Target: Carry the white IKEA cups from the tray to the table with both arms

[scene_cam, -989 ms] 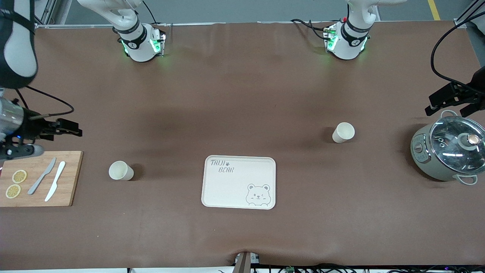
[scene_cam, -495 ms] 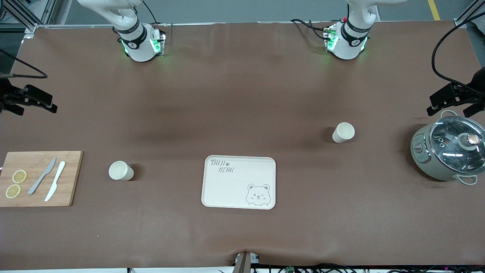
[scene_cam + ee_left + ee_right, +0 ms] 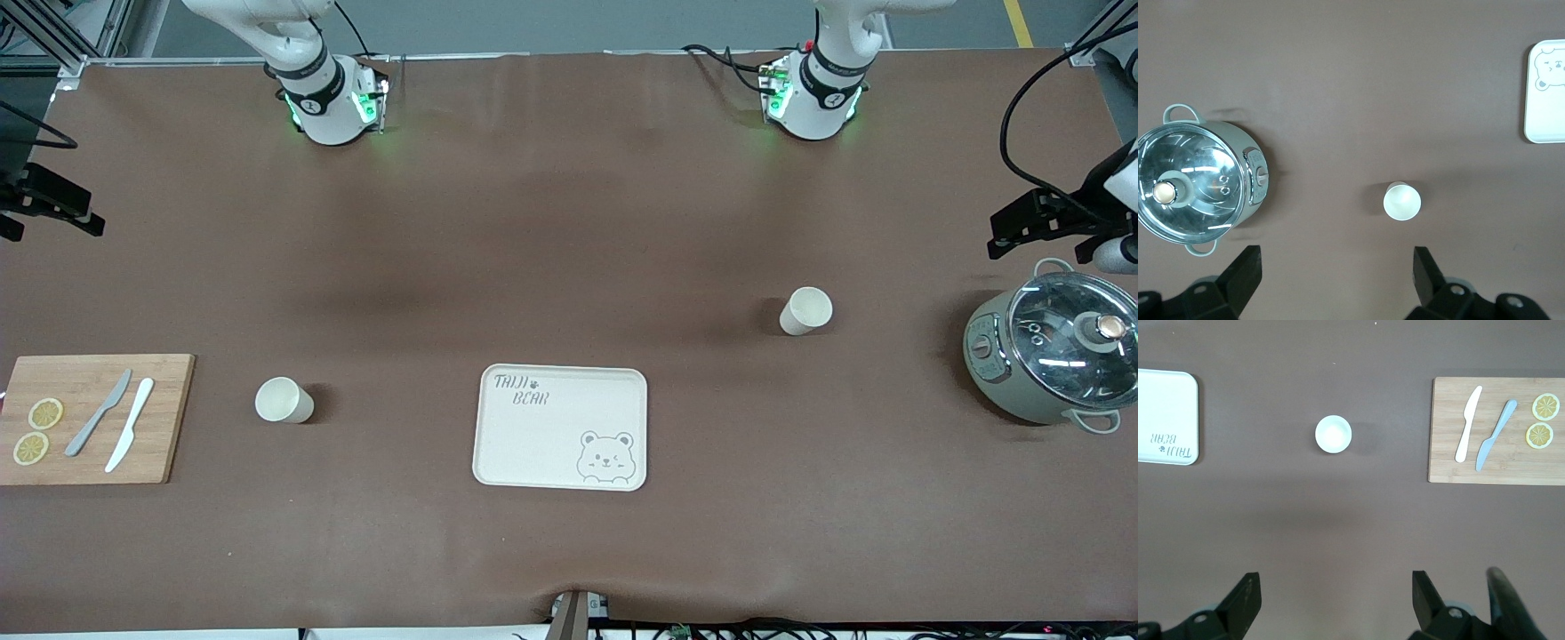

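Two cups off the tray (image 3: 560, 427) and upright on the table (image 3: 569, 222): one cup (image 3: 284, 400) toward the right arm's end, between tray and wooden cutting board (image 3: 93, 418), about level with the tray; the other cup (image 3: 806, 310) toward the left arm's end, farther from the front camera than the tray, between tray and lidded pot (image 3: 1053, 356). Tray bare, only the bear drawing and lettering on it. Over the last second, right gripper (image 3: 53, 209) pulled up and away from high over the table near the cutting board's far edge to the table's edge; left gripper (image 3: 1036, 227) shifted only slightly, high over the table by the pot. Judged from that: both placements done, arms retreating, task as good as finished. Both claws spread wide, fingers (image 3: 1245, 273) of the left and fingers (image 3: 1245, 597) of the right well apart in their wrist views, holding and touching nothing. On the board: two knives (image 3: 116, 418) and two lemon slices (image 3: 37, 431), untouched.
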Robot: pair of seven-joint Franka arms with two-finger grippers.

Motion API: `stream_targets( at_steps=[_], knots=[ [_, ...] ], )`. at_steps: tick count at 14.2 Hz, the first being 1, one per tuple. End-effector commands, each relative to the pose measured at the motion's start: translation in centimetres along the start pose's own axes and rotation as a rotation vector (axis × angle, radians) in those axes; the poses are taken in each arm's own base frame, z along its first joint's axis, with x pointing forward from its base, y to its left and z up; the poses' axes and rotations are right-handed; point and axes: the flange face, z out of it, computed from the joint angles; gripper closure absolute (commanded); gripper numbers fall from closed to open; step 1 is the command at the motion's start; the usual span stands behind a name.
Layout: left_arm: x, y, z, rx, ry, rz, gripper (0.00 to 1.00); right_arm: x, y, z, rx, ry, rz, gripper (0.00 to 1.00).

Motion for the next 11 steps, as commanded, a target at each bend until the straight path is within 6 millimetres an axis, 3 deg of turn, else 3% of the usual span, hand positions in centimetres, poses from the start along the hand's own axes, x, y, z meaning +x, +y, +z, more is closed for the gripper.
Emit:
stream_targets(
  at_steps=[1,11],
  knots=[
    [-0.24,0.02,-0.35,-0.026,-0.009,0.002,0.0,-0.52,0.21,-0.19,-0.008,-0.007,-0.009,0.0],
    [-0.25,0.11,-0.34,-0.026,-0.011,0.001,0.0,-0.64,0.38,-0.12,-0.009,-0.016,-0.006,0.0]
  ],
)
